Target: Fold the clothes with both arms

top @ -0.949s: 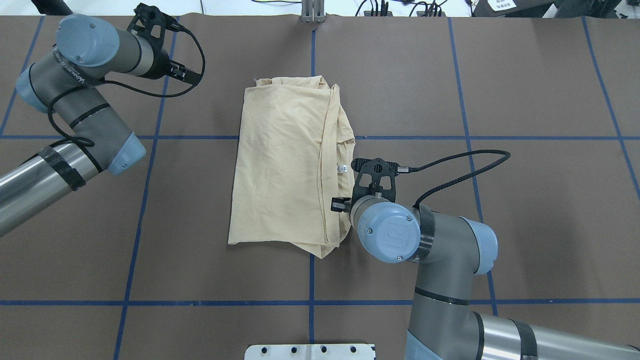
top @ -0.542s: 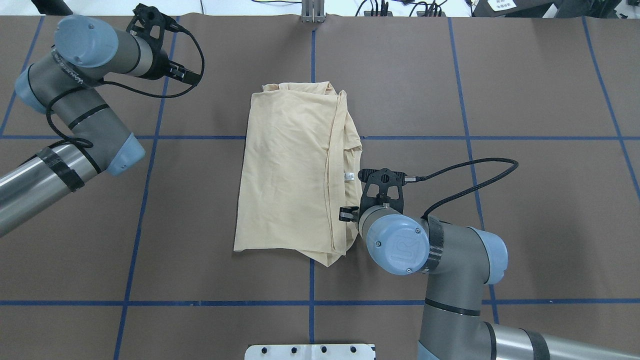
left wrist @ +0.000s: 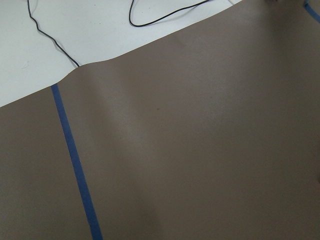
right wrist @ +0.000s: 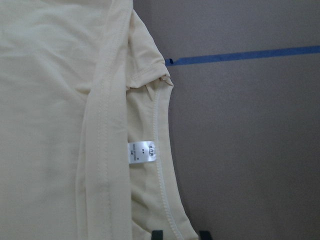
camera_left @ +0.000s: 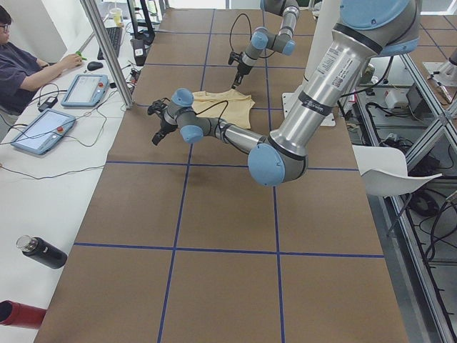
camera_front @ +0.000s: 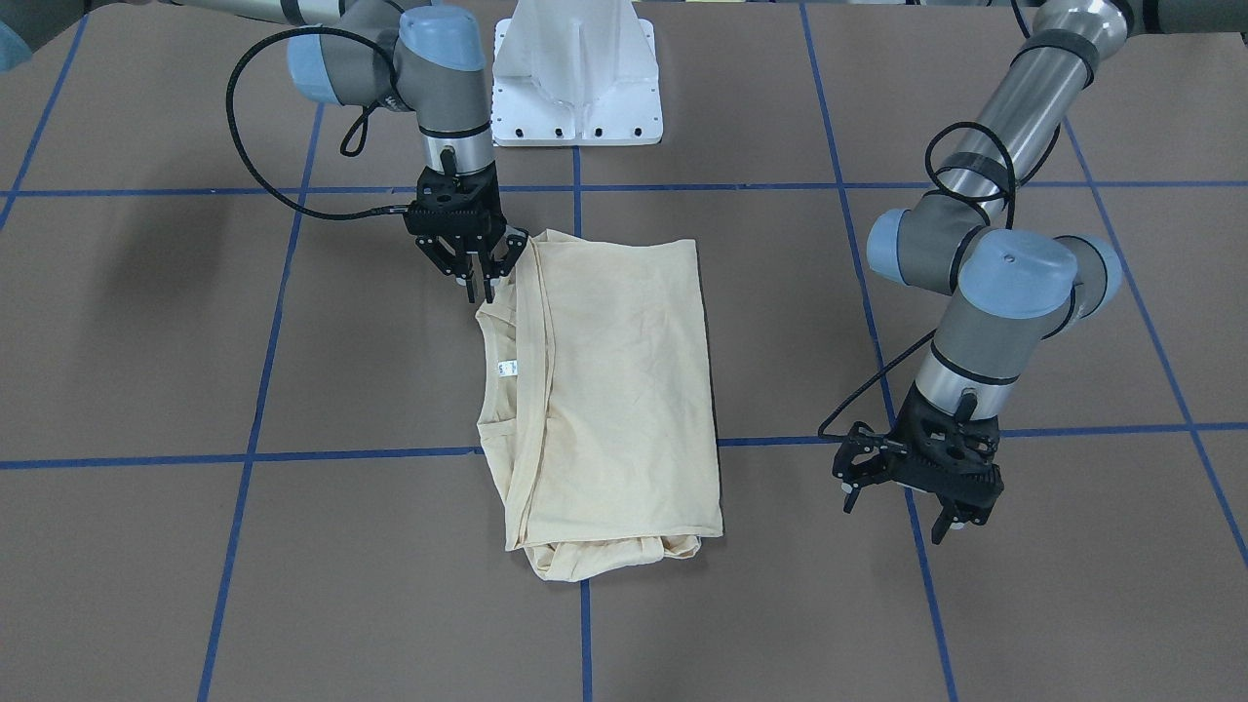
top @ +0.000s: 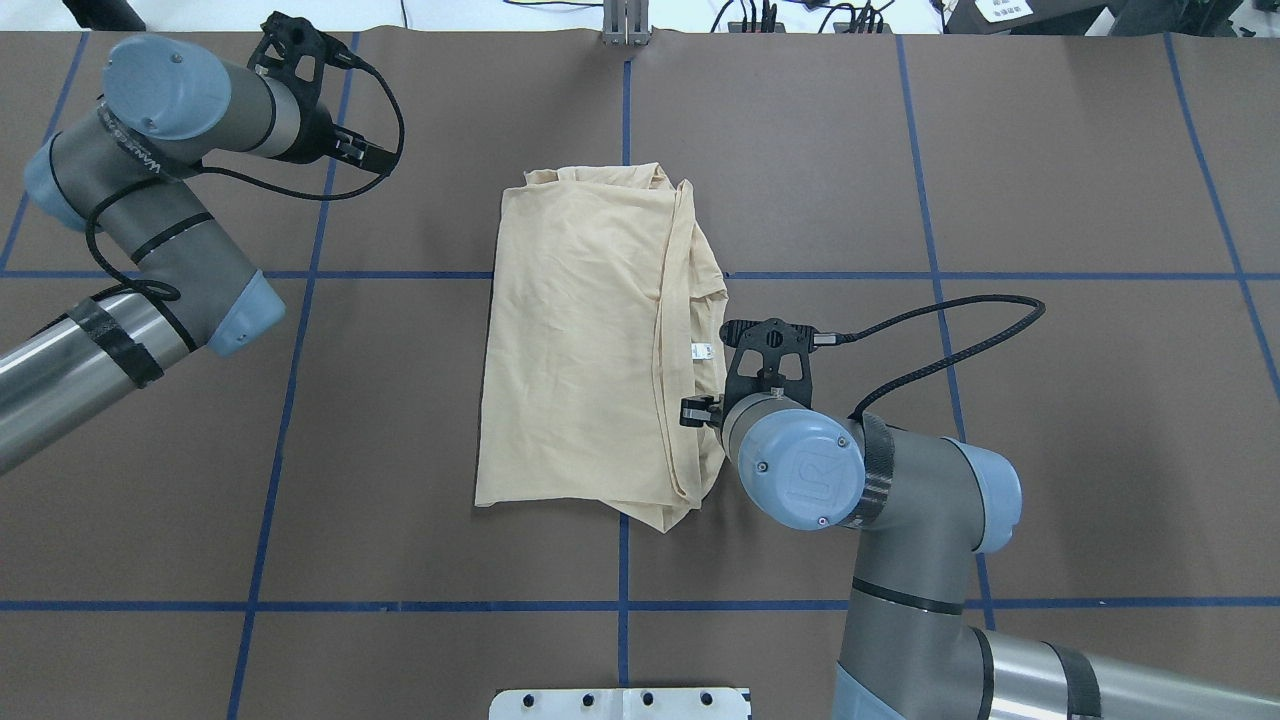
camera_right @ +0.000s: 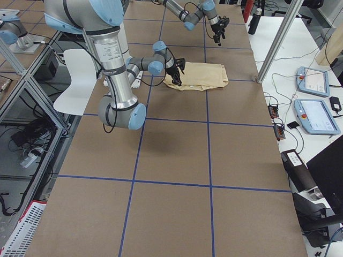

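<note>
Looking overhead, the label (top: 702, 350) is a speck; right wrist shows possible print.

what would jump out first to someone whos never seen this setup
A pale cream T-shirt, folded into a long rectangle, lies in the middle of the brown, blue-taped table. The right end effector sits at its neck-label edge; the left end effector hangs above the table, well clear of it.

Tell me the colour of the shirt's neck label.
The label is white, clearest in the right wrist view.
</note>
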{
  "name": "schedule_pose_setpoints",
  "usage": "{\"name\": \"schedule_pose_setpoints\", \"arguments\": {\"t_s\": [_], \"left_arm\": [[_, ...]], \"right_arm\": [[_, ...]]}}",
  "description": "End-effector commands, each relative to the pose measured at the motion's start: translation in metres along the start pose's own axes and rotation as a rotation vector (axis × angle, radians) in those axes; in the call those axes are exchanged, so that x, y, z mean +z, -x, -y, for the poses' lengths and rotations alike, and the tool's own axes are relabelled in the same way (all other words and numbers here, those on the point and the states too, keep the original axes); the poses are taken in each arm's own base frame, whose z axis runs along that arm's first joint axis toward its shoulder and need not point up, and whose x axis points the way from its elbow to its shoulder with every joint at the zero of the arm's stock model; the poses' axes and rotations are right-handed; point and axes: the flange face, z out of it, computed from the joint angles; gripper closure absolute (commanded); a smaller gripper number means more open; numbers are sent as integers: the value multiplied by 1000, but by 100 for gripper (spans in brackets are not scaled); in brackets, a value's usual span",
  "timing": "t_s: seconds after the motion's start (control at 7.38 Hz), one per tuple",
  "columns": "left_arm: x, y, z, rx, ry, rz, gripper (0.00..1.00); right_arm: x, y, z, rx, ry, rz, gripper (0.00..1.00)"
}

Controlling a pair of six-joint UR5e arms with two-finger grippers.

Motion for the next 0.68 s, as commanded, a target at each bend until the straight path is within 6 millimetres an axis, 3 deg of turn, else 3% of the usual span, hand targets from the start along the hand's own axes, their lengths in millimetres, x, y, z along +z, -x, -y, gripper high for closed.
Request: {"name": "schedule_pose_setpoints", "arguments": {"t_s": [0.0, 0.14, 0.27, 0.41, 0.54], "left_arm": [[1, -1, -1, 1, 2, -1, 0], [0, -1, -1, 1, 2, -1, 0], [0, -1, -1, -1, 2, -1, 0], [0, -1, -1, 0, 1, -2, 0], [0, -1, -1, 0, 1, -2, 0]], "right_arm": [[-12, 43, 45, -11, 5, -61, 0], [-2, 69, 56, -5, 33, -96, 0], [25, 91, 66, -5, 37, -148, 0], [46, 103, 72, -10, 55, -195, 0], [54, 98, 72, -36, 77, -231, 0]]}}
